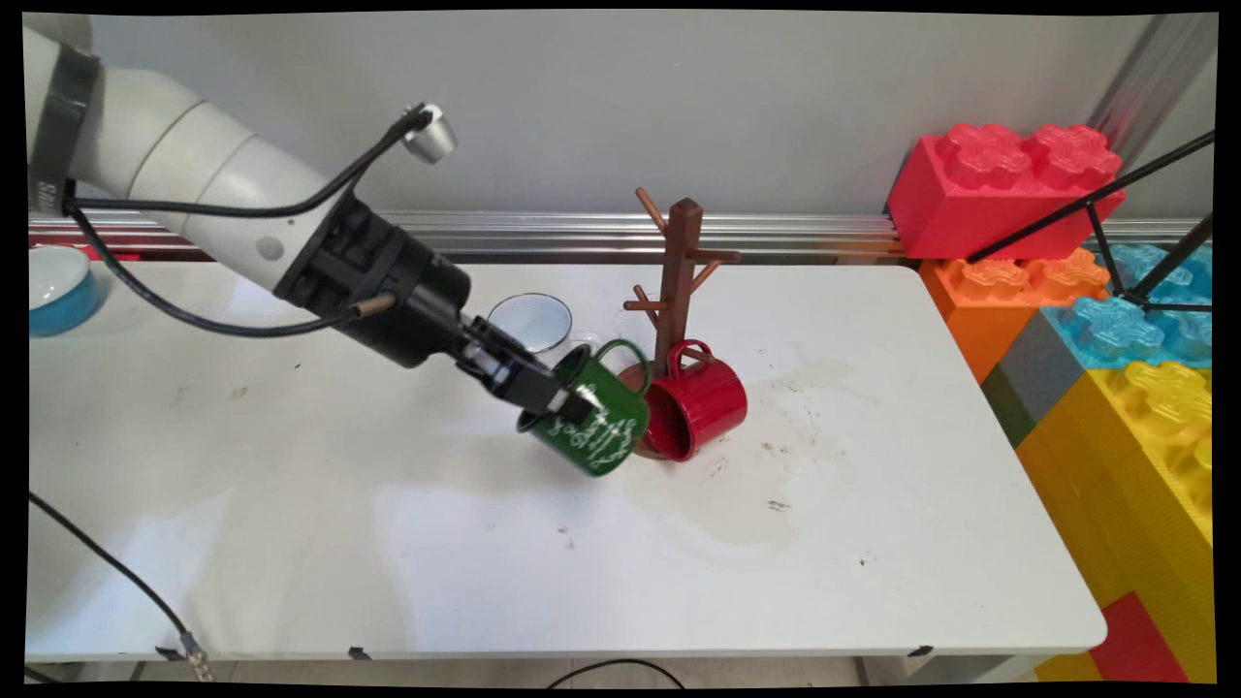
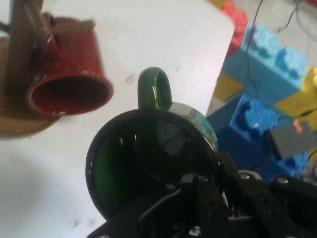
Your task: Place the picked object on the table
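- White tabletop (image 1: pixel 388 543): scuffed and stained near the middle, bare along its near edge.
- One black two-finger claw (image 1: pixel 557 399), clamped on the rim of one glossy dark green enamel mug with white lettering (image 1: pixel 593 427); one finger inside the mouth, the other outside on the wall.
- Green mug tilted, mouth toward the arm, handle uppermost; its lower edge is clear of the tabletop.
- In the hand view, the green mug's open mouth (image 2: pixel 148 168) fills the lower middle, handle pointing away from the claw (image 2: pixel 208 208).
- One glossy red enamel mug (image 1: pixel 700 407), just right of the green one and close against it, hanging tilted by its handle from a lower peg, mouth down and toward the camera.
- One brown wooden mug tree with a round base and several slanted pegs (image 1: pixel 682 281), upright just behind both mugs; only the red mug on it.
- One pale round enamel mug or bowl with a dark rim (image 1: pixel 530 322), behind the claw, standing on the tabletop left of the tree.
- One light blue bowl with a white inside (image 1: pixel 58 291), at the far left edge of the tabletop, well apart from the rest.
- One stack of big plastic building bricks (image 1: pixel 1115 339) right of the tabletop: red on top, then orange, blue, yellow.
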Motion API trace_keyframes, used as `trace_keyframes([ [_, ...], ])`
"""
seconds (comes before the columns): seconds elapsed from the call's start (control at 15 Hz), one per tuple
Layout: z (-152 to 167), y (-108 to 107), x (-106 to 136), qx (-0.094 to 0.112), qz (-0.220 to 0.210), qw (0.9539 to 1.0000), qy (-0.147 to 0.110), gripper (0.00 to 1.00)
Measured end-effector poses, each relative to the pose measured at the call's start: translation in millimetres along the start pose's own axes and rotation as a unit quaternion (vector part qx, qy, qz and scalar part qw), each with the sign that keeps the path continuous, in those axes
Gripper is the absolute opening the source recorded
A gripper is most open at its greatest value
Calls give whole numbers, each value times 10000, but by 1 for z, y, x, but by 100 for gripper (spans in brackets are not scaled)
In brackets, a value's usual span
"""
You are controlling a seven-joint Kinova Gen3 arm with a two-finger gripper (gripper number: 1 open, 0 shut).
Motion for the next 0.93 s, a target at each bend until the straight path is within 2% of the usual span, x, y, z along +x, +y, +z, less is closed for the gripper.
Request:
trace_keyframes([
  [0.27, -3, -11, -8, 129, 367, 9984, -414, 0],
  [0.4, -5, -20, -15, 215, 699, 9949, -701, 0],
  [0.73, -4, -36, -30, 420, 1363, 9828, -1169, 0],
  [0.93, 0, -46, -38, 561, 1766, 9730, -1375, 0],
])
